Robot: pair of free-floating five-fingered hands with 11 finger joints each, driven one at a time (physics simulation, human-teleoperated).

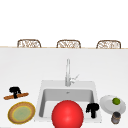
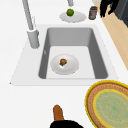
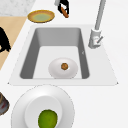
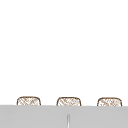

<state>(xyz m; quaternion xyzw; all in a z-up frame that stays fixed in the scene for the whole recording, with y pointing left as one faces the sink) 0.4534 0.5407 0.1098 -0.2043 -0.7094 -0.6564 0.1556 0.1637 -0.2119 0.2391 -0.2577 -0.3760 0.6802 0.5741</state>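
sink [image 1: 41, 100], white plate inside with a small brown morsel | yellow-rimmed plate [image 1: 21, 112] left counter | baguette [image 1: 22, 95] behind it, left hand [image 1: 14, 91] curled round its middle: keep it level, grip central | right hand [image 1: 92, 109] fingers curled, holding nothing
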